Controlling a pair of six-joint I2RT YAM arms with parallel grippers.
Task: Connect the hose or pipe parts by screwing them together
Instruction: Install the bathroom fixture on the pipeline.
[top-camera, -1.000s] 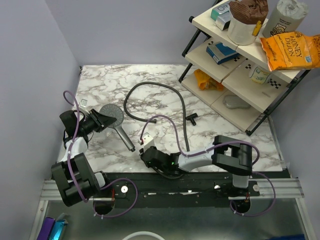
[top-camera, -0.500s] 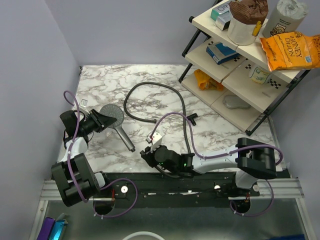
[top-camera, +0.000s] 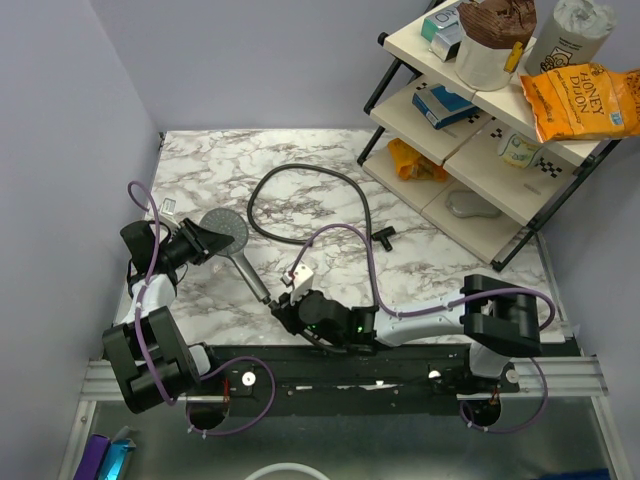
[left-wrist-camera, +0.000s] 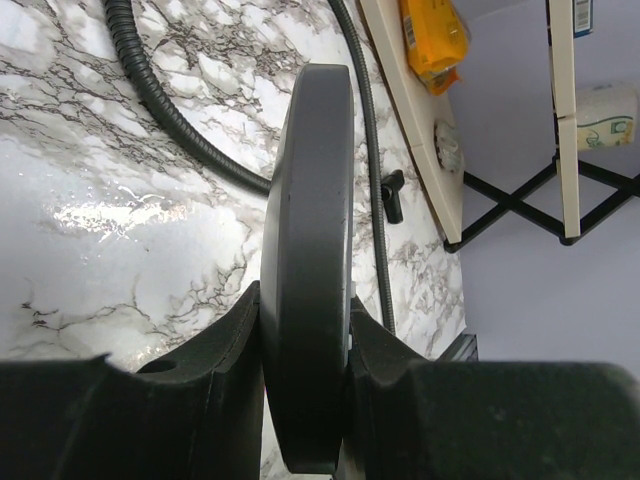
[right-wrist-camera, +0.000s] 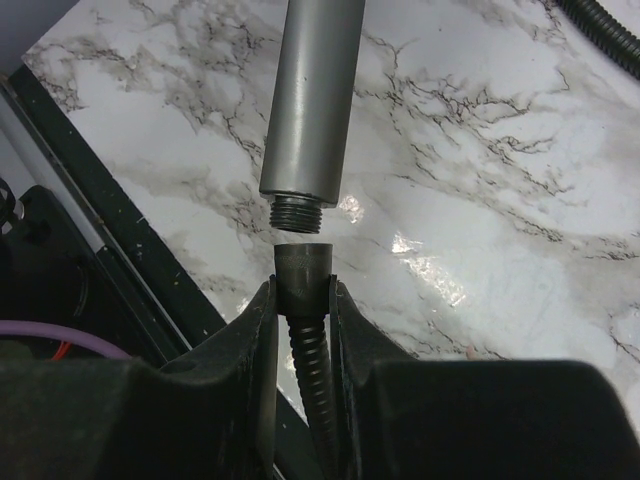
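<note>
A dark grey shower head (top-camera: 226, 230) is held off the table by my left gripper (top-camera: 197, 243), shut on its round face, which shows edge-on (left-wrist-camera: 308, 240) in the left wrist view between the fingers (left-wrist-camera: 225, 350). Its straight handle (right-wrist-camera: 312, 100) slants toward the near edge and ends in a bare thread (right-wrist-camera: 297, 213). My right gripper (right-wrist-camera: 303, 290) is shut on the dark knurled end nut (right-wrist-camera: 303, 268) of the black flexible hose (top-camera: 300, 170). The nut sits in line with the thread, a small gap below it.
The hose loops across the marble table (top-camera: 200, 160) behind the arms. A small black T-shaped fitting (top-camera: 384, 236) lies at centre right. A slanted shelf rack (top-camera: 470, 215) with packets and tubs fills the right side. Purple cables arc over both arms. A wall stands close on the left.
My right gripper, with the hose nut in it, has shifted a little left toward the handle's threaded end, and that arm's elbow has swung right. The left arm and shower head have stayed put.
</note>
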